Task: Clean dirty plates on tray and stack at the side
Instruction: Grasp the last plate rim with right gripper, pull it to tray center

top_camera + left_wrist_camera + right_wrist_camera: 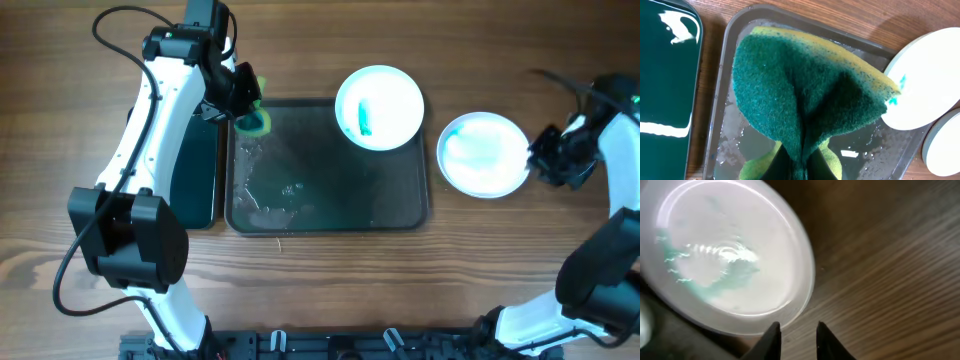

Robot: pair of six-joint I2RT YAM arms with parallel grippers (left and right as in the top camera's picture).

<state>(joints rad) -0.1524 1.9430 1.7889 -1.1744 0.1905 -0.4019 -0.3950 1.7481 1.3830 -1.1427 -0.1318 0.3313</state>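
The dark grey tray lies mid-table, wet with foam. One white plate with a teal smear sits on its far right corner and also shows in the left wrist view. A second plate with faint teal residue lies on the table right of the tray; the right wrist view shows it close up. A third plate does not show separately. My left gripper is shut on a green-yellow sponge over the tray's far left corner. My right gripper is open and empty, just right of the second plate's rim.
A narrow dark green tray lies left of the grey tray, partly under my left arm; it also shows in the left wrist view. Bare wooden table surrounds everything. My right arm runs along the right edge.
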